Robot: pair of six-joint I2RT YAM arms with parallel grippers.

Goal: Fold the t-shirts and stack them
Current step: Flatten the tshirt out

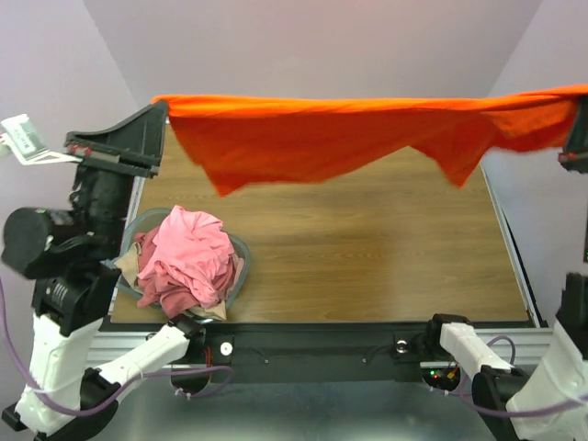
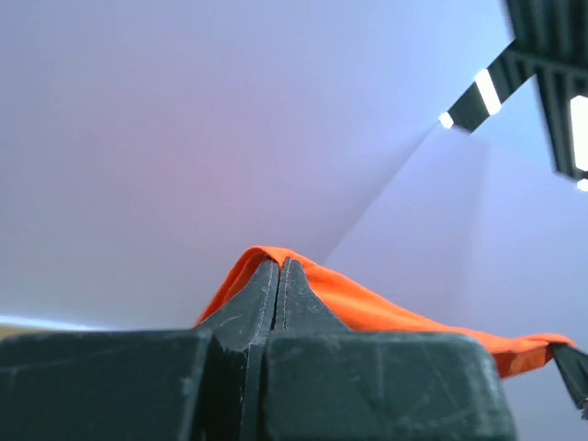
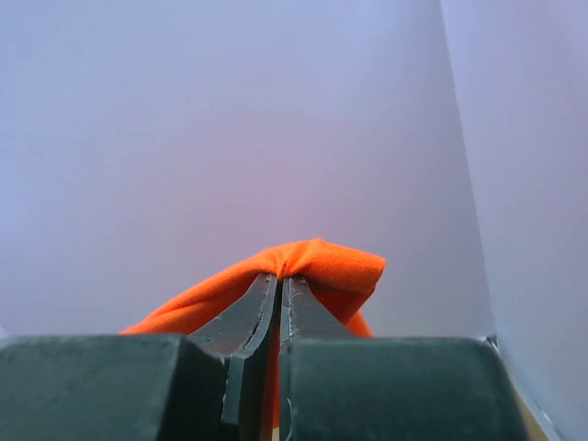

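The orange-red t-shirt [image 1: 349, 138] hangs stretched in the air across the far side of the table, held at both ends. My left gripper [image 1: 158, 108] is shut on its left end; the cloth folds over the closed tips in the left wrist view [image 2: 367, 308]. My right gripper [image 1: 577, 129] is shut on its right end, partly cut off by the frame edge; the cloth bunches over its tips in the right wrist view [image 3: 322, 262]. Pink t-shirts [image 1: 188, 253] and a pale beige one [image 1: 127, 266] lie heaped in the basket.
The clear bluish plastic basket [image 1: 241, 266] sits at the table's near left. The wooden table top [image 1: 386, 248] lies under the hanging shirt. Purple walls surround the table on three sides.
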